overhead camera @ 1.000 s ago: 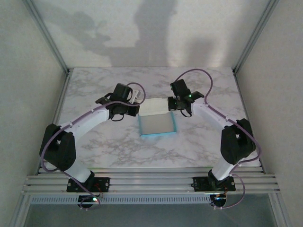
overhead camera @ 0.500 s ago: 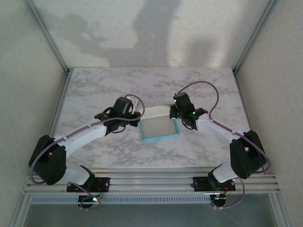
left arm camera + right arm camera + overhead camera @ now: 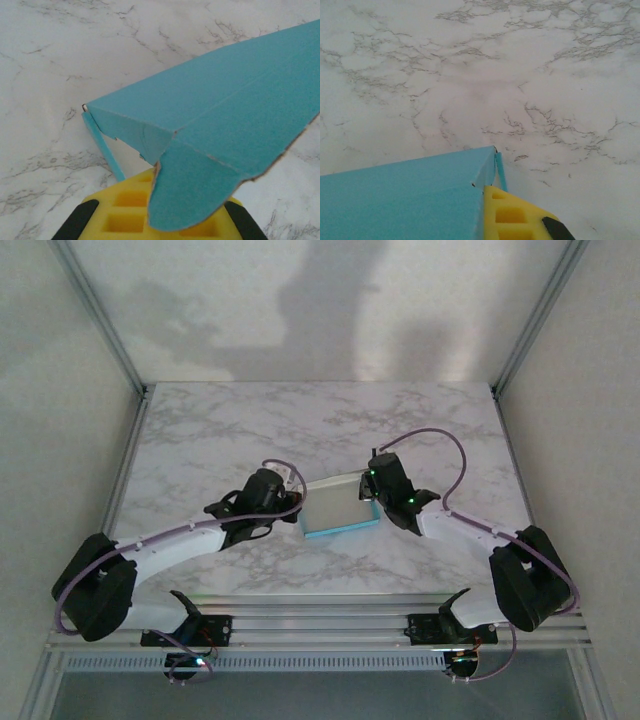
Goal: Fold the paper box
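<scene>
1. The paper box [image 3: 225,115] takes up most of the frame, turquoise side out, its creased panels slanting up to the right.
2. The near corner is a bit crumpled, and a rounded flap hangs down from it.
3. The left end effector [image 3: 159,212] sits at the bottom, clamped shut. The flap drapes over its yellow fingers [image 3: 125,210], so the pinch spot is hidden.
4. White marble tabletop [image 3: 60,60] underneath.

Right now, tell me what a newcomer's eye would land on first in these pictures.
A turquoise-sided paper box at mid-table stands out against the white marble table. The left gripper and right gripper pinch its opposite sides. In the left wrist view its turquoise flap drapes over a yellow finger pad.
</scene>
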### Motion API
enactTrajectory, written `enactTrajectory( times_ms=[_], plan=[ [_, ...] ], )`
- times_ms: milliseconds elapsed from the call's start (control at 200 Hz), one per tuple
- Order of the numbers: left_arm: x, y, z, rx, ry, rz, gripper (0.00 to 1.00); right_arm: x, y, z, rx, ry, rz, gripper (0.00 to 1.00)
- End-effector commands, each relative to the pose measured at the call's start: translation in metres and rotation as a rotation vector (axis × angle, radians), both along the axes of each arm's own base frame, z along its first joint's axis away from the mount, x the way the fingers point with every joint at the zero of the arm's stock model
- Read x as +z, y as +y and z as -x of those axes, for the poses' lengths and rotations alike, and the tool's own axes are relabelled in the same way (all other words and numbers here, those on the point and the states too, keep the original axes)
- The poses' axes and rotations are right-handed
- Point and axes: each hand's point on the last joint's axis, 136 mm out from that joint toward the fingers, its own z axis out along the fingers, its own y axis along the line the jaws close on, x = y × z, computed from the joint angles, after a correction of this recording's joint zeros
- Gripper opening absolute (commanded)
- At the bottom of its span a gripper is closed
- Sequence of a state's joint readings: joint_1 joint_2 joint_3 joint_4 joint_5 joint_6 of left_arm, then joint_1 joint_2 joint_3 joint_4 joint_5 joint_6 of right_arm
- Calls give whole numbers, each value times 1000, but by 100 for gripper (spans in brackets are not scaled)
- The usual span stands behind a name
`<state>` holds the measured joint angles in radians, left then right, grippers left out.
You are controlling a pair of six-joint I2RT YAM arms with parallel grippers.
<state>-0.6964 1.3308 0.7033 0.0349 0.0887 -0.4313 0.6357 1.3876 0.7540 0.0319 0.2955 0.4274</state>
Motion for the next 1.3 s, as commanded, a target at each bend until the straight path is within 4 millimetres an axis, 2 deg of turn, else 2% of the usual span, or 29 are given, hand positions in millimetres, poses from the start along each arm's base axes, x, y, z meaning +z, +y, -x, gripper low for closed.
enactTrajectory(
  times_ms=[0, 220, 621, 636, 656, 811, 946, 1036, 1131, 1241, 1291],
  plan=[
    [-1, 4, 5, 38, -8, 24, 5, -11, 2, 14, 12, 23, -22, 0],
    [-19, 11, 19, 42, 17, 12, 5, -25, -1, 24, 30, 30, -34, 0],
    [-24, 9, 28, 38, 18, 21, 8, -41, -10, 48, 111, -25, -29, 0],
    [-24, 9, 29, 38, 18, 24, 9, -52, -15, 54, 112, -9, -14, 0],
    [-24, 9, 30, 35, 19, 27, 10, -55, -16, 56, 114, -8, -11, 0],
    [-12, 0, 45, -53, 19, 90, 25, -66, -20, 61, 127, -16, -2, 0],
    [13, -7, 68, -171, -18, 190, 43, -75, -22, 63, 128, -14, 12, 0],
    [29, -4, 78, -201, -52, 229, 49, -79, -21, 64, 134, -12, 10, 0],
    [47, 3, 78, -175, -95, 255, 53, -82, -21, 65, 139, -12, 3, 0],
    [66, 6, 64, -118, -110, 292, 54, -83, -21, 67, 150, -13, 7, 1],
    [68, 1, 57, -112, -94, 301, 53, -80, -20, 68, 157, -18, 3, 4]
  ],
)
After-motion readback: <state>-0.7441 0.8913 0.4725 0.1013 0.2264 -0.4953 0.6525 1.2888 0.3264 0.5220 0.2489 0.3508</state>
